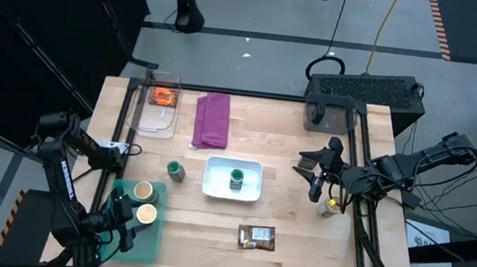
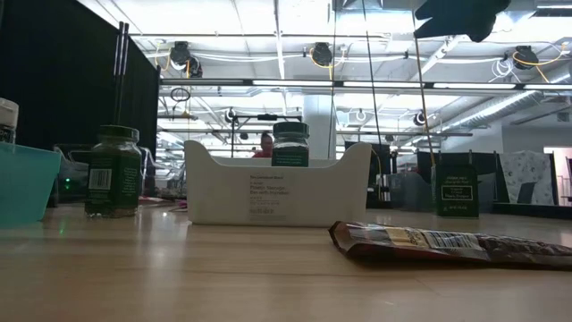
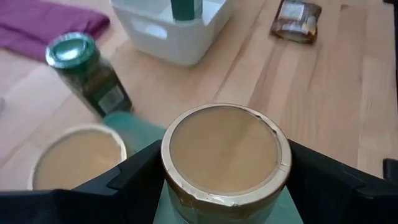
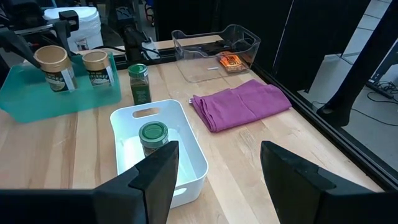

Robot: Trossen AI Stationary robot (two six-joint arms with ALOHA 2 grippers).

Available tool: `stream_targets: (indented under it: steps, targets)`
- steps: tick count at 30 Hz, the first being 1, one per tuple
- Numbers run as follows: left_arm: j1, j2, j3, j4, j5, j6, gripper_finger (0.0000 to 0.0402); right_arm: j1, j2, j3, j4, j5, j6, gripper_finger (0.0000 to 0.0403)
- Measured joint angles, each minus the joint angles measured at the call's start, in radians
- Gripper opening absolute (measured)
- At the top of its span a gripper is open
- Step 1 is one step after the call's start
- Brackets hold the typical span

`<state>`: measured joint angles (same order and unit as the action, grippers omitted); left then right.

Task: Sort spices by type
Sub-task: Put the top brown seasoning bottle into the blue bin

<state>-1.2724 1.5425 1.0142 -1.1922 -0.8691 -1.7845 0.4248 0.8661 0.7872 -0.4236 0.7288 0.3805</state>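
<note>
While our right gripper (image 1: 317, 172) hangs open mid-right, our left gripper (image 1: 129, 220) straddles 1 tan-lidded jar (image 1: 145, 215) lower left.

The counter (image 1: 307, 158) is pale wood with a smooth, faintly satin face and visible plank joints; the white bin (image 4: 186, 143) looks like smooth moulded plastic with a soft sheen; the teal tray (image 4: 37, 99) is translucent plastic; the clear tray (image 4: 242, 43) is glossy, see-through plastic; the purple cloth (image 4: 242, 102) is matt woven fabric, softly creased; the tan lid (image 3: 225, 155) is matt, with a thin shiny rim torn at the edge; the green-lidded jar (image 3: 90, 71) has a glossy lid and a paper label; the dark brown packet (image 2: 456, 243) is crinkled, glossy film; the left pincer (image 3: 224, 180) has matt black fingers (image 3: 323, 177).
</note>
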Motion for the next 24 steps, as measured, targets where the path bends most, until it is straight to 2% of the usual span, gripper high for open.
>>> stream_targets:
  steps: [9,14,24]
  targets:
    - [0.000,0.000,-0.009,0.010,-0.015,0.012,0.0290,0.000,0.000,0.000,0.000,0.000,0.000,0.0210]
    - [-0.002,0.000,-0.008,0.006,-0.090,0.061,0.0290,0.000,0.000,0.000,-0.002,0.000,0.000,0.0210]
    - [0.001,0.017,-0.008,0.006,-0.089,0.063,0.0290,0.000,0.000,0.000,-0.002,-0.001,-0.004,0.0210]
